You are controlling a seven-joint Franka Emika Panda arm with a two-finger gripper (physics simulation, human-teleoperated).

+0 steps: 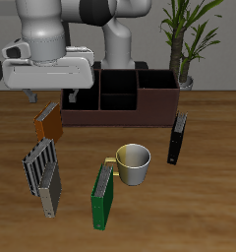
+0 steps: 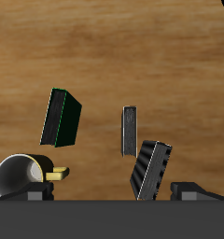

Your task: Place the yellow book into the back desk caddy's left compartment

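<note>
The yellow book (image 1: pixel 51 189), orange-brown with a pale edge, stands behind the striped book (image 1: pixel 38 162). It does not show in the wrist view (image 2: pixel 130 130). The dark-brown desk caddy (image 1: pixel 120 110) stands at the back. It has two small middle bays and an end bay (image 1: pixel 157 81). Its other end bay is partly hidden behind my gripper. I cannot tell which end bay is the left compartment. My gripper (image 1: pixel 51 95) hangs open and empty above the yellow book (image 1: pixel 48 121), in front of the caddy's end. Its fingertips (image 2: pixel 193 191) stand wide apart.
A green book (image 1: pixel 103 195) stands by a pale mug (image 1: pixel 134 163) with a yellow handle. A black book (image 1: pixel 177 138) stands in front of the caddy's far end. A potted plant (image 1: pixel 184 39) is behind the caddy. The green book (image 2: pixel 60 118), striped book (image 2: pixel 151 170) and mug (image 2: pixel 16 175) show in the wrist view.
</note>
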